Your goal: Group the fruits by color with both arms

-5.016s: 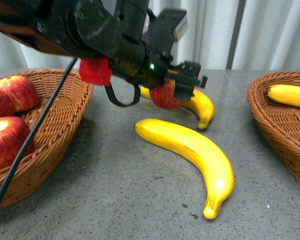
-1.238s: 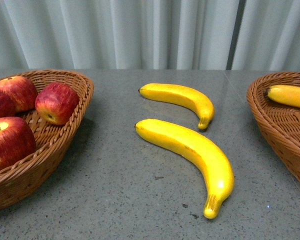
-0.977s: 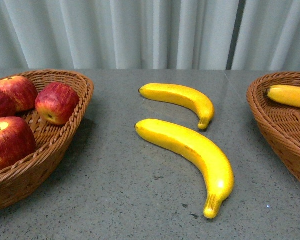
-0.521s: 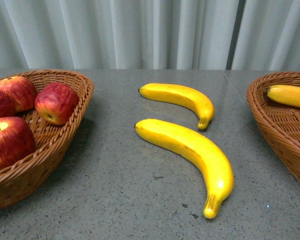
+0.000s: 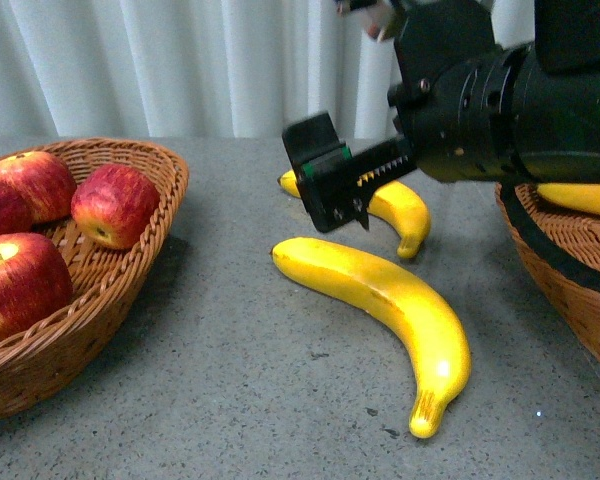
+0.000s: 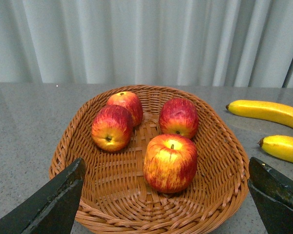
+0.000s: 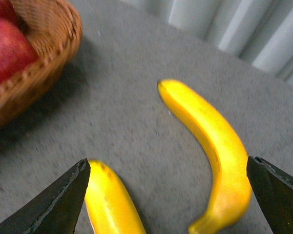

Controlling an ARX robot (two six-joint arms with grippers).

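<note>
Two yellow bananas lie on the grey table: a near one (image 5: 380,300) and a far one (image 5: 408,212). A third banana (image 5: 580,198) lies in the right wicker basket (image 5: 570,290). Several red apples (image 5: 114,205) sit in the left wicker basket (image 5: 130,270). My right gripper (image 5: 340,195) is open and hovers above the far banana's left end; in its wrist view (image 7: 167,165) the far banana (image 7: 210,131) and the near banana (image 7: 110,204) lie between its fingers. My left gripper (image 6: 166,168) is open and empty, above the left basket (image 6: 219,195) and its apples (image 6: 170,163).
White curtains hang behind the table. The black right arm (image 5: 520,100) crosses above the right basket and hides part of it. Grey table surface (image 5: 230,380) lies in front of the bananas.
My right arm has come into the front view from the right and now hangs over the far banana. The apple my left gripper held five seconds ago now lies in the left basket.
</note>
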